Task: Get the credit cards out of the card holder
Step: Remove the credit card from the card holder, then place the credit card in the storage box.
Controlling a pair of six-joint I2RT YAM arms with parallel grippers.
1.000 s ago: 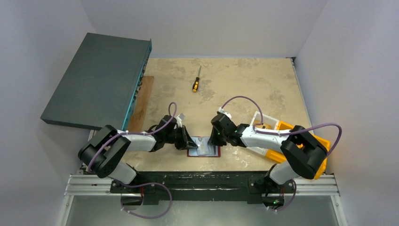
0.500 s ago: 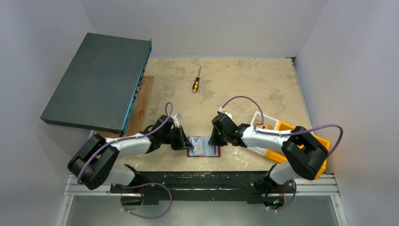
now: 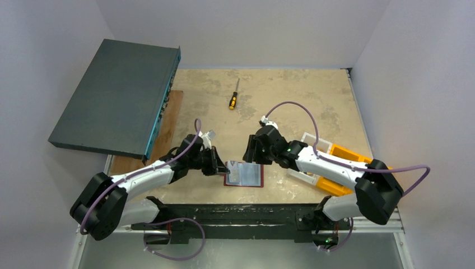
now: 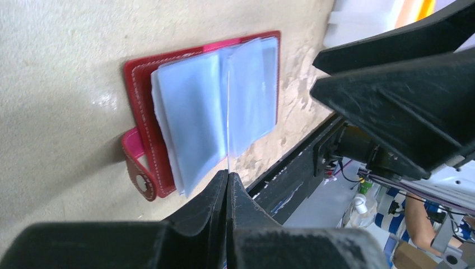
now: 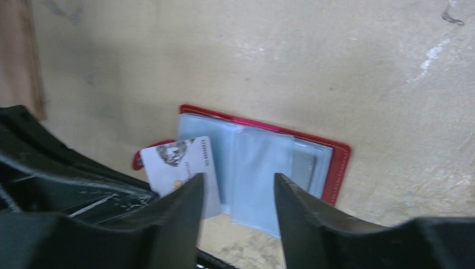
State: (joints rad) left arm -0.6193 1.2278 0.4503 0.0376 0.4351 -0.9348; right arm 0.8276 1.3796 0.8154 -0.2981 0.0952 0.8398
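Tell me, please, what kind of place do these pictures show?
Probably a robotics lab test cell. The left arm and the right arm are bolted to a metal rail at the near edge of a worn table, plain white walls close it in, and a screwdriver lies on it.

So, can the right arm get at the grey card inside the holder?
Probably yes: the right tool hangs open facing the open card holder, only a clear sleeve covers the grey card, and the left tool holds the other card aside.

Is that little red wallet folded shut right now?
No, the card holder lies open, with its clear plastic sleeves spread out in view.
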